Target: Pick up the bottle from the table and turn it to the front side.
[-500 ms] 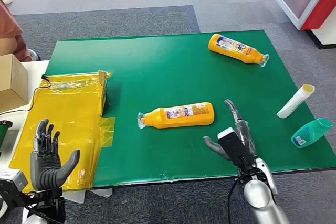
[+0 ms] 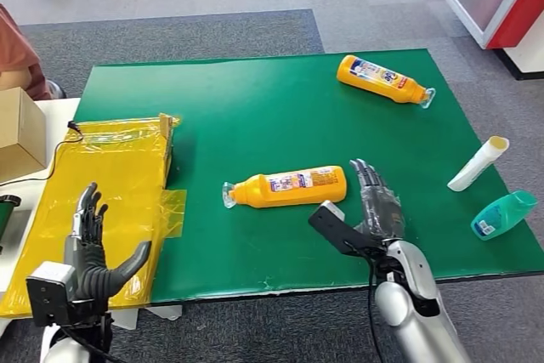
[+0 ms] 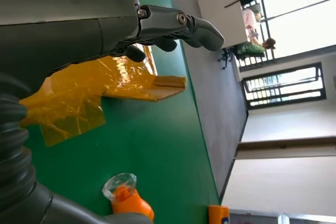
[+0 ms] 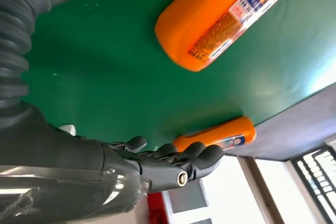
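Green matting point(image 2: 269, 108) covers the table, grey carpet around it. Above the mat's near edge the right hand point(image 2: 367, 208) hovers with fingers spread and thumb out, holding nothing. Just left of its fingers lies the orange bottle point(image 2: 289, 187), flat on its side, long axis across the robot's front, clear cap pointing toward the left hand point(image 2: 96, 252), which is also spread and empty. The reach looks underway; next, the right hand must close around the bottle's base end.
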Action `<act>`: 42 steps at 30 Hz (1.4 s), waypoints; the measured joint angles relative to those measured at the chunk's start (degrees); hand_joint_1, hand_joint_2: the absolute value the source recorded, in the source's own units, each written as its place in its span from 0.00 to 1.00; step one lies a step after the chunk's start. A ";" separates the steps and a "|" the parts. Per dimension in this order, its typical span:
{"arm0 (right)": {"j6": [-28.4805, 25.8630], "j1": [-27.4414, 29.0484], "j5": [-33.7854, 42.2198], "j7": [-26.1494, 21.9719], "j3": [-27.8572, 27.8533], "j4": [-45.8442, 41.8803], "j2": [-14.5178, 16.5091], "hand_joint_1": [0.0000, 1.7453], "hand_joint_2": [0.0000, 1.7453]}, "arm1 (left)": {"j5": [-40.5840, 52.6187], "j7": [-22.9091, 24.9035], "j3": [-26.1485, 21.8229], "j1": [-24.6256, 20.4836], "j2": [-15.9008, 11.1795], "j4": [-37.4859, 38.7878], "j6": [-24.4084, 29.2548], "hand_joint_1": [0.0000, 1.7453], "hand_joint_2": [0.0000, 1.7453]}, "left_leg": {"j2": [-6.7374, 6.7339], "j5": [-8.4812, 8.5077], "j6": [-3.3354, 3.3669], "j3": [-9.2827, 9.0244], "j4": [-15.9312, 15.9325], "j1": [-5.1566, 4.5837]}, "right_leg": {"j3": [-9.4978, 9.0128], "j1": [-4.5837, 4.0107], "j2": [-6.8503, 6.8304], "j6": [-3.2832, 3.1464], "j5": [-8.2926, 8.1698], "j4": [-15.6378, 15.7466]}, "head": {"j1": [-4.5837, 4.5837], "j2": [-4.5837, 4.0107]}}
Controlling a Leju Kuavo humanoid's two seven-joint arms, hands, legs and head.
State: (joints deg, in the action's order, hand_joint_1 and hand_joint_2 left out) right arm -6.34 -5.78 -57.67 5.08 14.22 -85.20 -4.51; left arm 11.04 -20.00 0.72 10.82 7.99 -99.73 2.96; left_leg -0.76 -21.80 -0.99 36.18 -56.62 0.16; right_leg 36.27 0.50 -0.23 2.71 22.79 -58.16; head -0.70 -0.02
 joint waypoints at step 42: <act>7.10 -31.12 -23.67 12.32 20.71 49.70 10.55 0.00 1.00 | 0.73 6.93 20.73 -31.07 -1.51 12.26 -9.58 0.00 1.00 | 0.01 0.42 0.01 0.08 -0.04 0.00 | 0.06 0.00 0.00 0.00 -0.36 -0.02 | 0.01 0.00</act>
State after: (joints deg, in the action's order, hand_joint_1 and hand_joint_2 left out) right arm 0.76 -36.90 -81.34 17.40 34.93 -35.51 6.05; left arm 11.77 -13.07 21.44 -20.25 6.49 -87.46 -6.62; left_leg -0.75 -21.39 -0.98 36.26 -56.66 0.15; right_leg 36.33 0.50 -0.24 2.71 22.43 -58.18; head -0.70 -0.02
